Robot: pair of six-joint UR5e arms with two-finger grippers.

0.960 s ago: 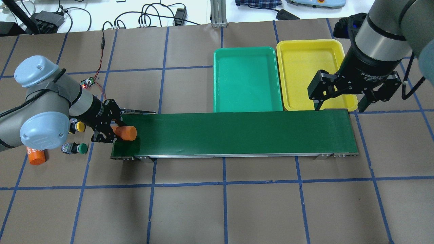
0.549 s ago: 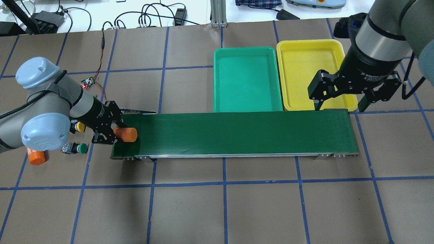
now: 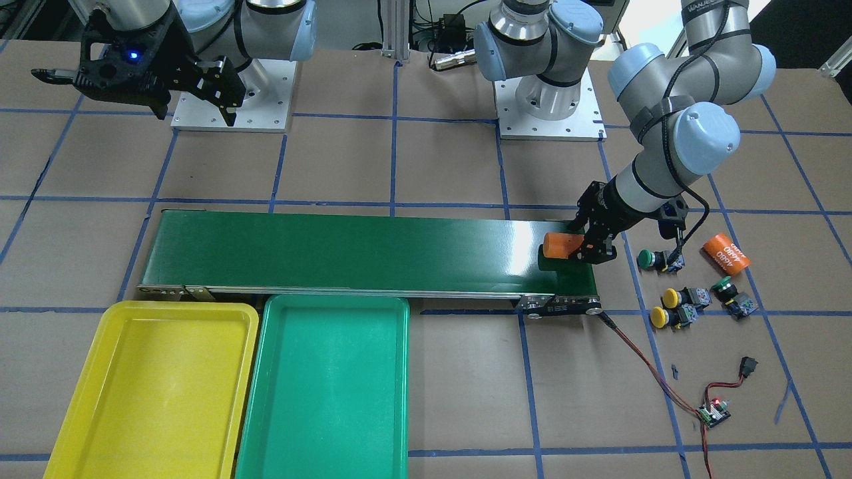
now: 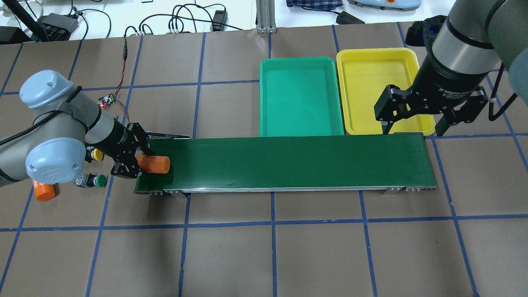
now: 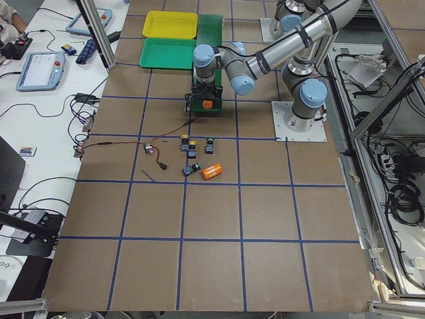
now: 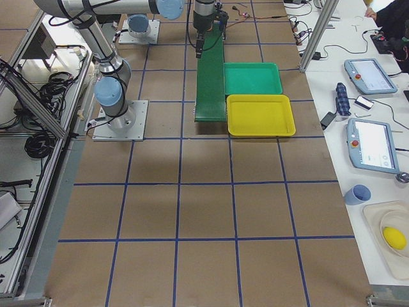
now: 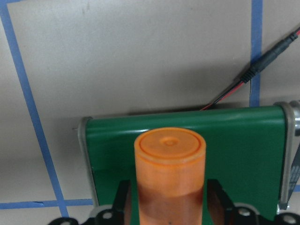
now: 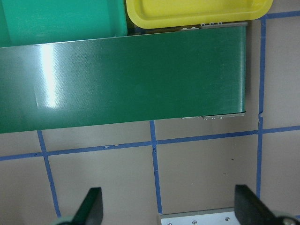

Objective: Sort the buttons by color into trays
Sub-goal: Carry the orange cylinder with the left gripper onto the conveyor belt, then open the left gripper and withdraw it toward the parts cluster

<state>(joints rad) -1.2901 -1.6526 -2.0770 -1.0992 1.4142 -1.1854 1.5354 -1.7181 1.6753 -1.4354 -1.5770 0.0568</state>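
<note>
Exterior front-facing, buttons (image 3: 671, 297) clustered near left gripper (image 3: 588, 245)

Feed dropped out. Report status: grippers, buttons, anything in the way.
Left gripper around orange cylinder on belt end, grip unclear. Right gripper open, empty. Four buttons on table; green tray, yellow tray empty.

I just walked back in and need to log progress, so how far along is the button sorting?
Done: nothing; the green tray and yellow tray are empty. In hand: the left tool brackets an orange cylinder, not a button, on the conveyor; its grip is unclear. The right tool hangs open. Left: all four buttons, unsorted beside the conveyor.
</note>
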